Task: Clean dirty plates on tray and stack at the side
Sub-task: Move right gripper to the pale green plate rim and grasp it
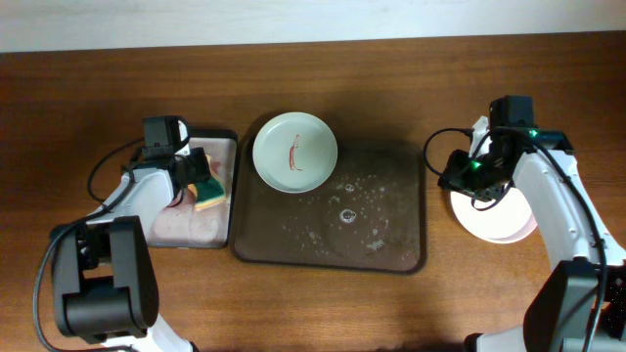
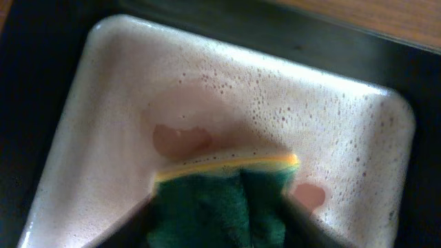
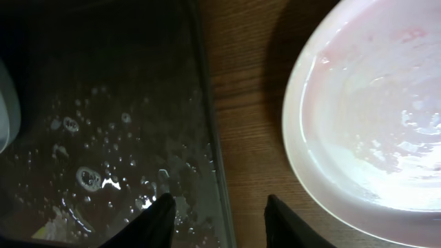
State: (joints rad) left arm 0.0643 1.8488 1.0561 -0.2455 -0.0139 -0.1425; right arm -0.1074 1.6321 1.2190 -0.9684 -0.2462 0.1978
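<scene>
Pale green plate, red-brown streak at centre, on far-left corner of tray, overlapping rim. Tray wet, sudsy. Pinkish-white plate glossy wet, on worktop right of tray. Left claw pinching sponge over foamy sponge tray. Right claw spread, empty.

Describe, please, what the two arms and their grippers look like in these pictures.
Both arms have white links joined by black, boxy joint housings. The left arm trails a thin black cable loop; the right arm also carries black cabling and shows small green lights near its wrist. The left gripper and right gripper have dark fingers.
</scene>
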